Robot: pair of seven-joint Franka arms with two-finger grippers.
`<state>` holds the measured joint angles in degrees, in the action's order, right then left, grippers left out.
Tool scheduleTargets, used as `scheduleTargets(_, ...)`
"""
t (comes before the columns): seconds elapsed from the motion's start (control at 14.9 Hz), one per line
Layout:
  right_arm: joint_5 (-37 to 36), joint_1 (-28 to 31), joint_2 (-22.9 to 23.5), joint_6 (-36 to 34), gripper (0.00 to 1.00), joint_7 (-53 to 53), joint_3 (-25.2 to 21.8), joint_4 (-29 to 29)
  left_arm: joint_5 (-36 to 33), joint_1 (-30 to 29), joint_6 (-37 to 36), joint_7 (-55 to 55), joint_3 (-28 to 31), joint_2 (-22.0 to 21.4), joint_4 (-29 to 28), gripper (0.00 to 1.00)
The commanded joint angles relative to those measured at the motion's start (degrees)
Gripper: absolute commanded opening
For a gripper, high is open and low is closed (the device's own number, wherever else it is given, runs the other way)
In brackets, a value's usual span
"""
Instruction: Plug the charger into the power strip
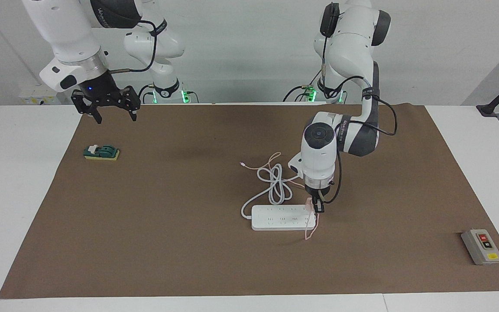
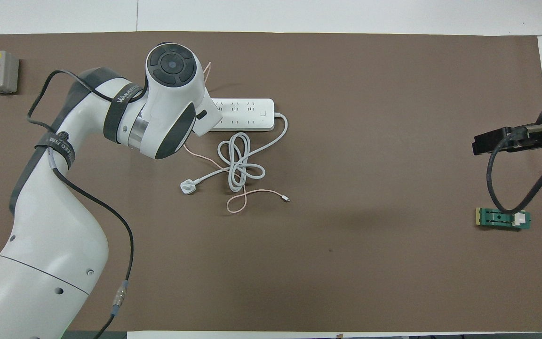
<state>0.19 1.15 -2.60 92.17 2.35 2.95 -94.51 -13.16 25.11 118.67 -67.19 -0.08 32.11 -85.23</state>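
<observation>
Facing view: my left gripper (image 1: 318, 207) pinches the charger (image 1: 310, 203) over the strip (image 1: 275, 218); I'd press straight down, prongs aligned; right gripper (image 1: 110, 108) spread, waiting.

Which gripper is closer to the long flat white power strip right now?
Left. The left gripper is right at the long flat white power strip, on its left-arm end, shut on the pale-pink cube charger. The right gripper hangs open above the table's right-arm end.

Pale-pink charger (image 1: 309, 202), white power strip (image 1: 282, 217), brown mat (image 1: 189, 225)

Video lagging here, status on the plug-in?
Left claw shut on charger, at power strip end socket. Right claw open, waiting. Nothing in the way.
</observation>
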Motion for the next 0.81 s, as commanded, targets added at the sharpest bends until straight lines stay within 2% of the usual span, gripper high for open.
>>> scheduleTargets(0.0, -0.8, 0.43, -0.83, 0.38, 1.0, -1.29, 0.74, -0.59, 0.84, 0.03, 2.09, 1.09, 0.35, -2.4, -3.54, 0.0)
scheduleTargets(0.74, -0.71, 0.51, -0.83, 0.03, 1.0, -1.12, 0.75, -0.42, 5.25, 0.38, 2.45, 3.65, 0.35, -2.67, -4.69, 0.0)
